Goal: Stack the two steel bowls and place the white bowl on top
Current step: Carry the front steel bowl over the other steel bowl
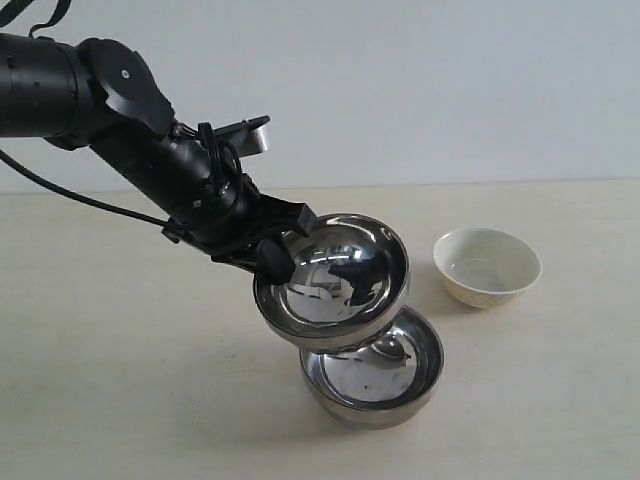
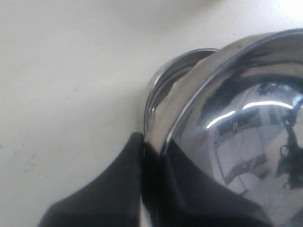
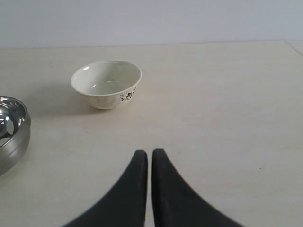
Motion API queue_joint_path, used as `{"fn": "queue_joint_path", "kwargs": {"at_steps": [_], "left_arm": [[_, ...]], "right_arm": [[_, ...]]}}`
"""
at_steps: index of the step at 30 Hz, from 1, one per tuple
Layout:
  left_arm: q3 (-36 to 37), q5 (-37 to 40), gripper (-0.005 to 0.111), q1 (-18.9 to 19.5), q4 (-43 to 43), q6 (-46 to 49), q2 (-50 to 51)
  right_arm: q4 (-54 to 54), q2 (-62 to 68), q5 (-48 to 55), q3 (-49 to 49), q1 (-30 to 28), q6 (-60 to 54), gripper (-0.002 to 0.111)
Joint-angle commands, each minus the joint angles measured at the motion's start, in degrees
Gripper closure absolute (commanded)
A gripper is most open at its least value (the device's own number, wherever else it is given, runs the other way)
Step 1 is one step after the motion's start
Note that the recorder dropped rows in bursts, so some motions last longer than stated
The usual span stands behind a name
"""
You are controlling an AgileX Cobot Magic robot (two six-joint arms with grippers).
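Note:
My left gripper [image 1: 277, 256] is shut on the rim of one steel bowl [image 1: 335, 280], holding it tilted in the air just above the second steel bowl [image 1: 378, 375], which rests on the table. In the left wrist view the held steel bowl [image 2: 246, 127] fills the right side of the frame, with the lower steel bowl [image 2: 165, 85] partly hidden behind it. The white bowl [image 1: 487, 266] stands upright to the right, apart from both. My right gripper [image 3: 149, 153] is shut on nothing, low over bare table, with the white bowl [image 3: 107, 83] ahead of it.
The pale wooden table [image 1: 120, 380] meets a plain white wall at the back. The left arm [image 1: 90, 95] reaches in from the upper left. The edge of a steel bowl [image 3: 12, 132] shows at the side of the right wrist view.

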Motion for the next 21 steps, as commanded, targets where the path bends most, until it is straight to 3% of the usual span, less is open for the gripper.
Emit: {"fn": "queue_joint_path", "kwargs": {"at_steps": [1, 21], "left_arm": [[-1.2, 0.1, 0.103, -0.6, -0.6, 0.6, 0.0], [-13.0, 9.9, 0.103, -3.2, 3.6, -5.5, 6.6]], "right_arm": [[0.0, -0.3, -0.6, 0.0, -0.1, -0.2, 0.108], [0.0, -0.3, -0.6, 0.0, -0.1, -0.2, 0.108]]}}
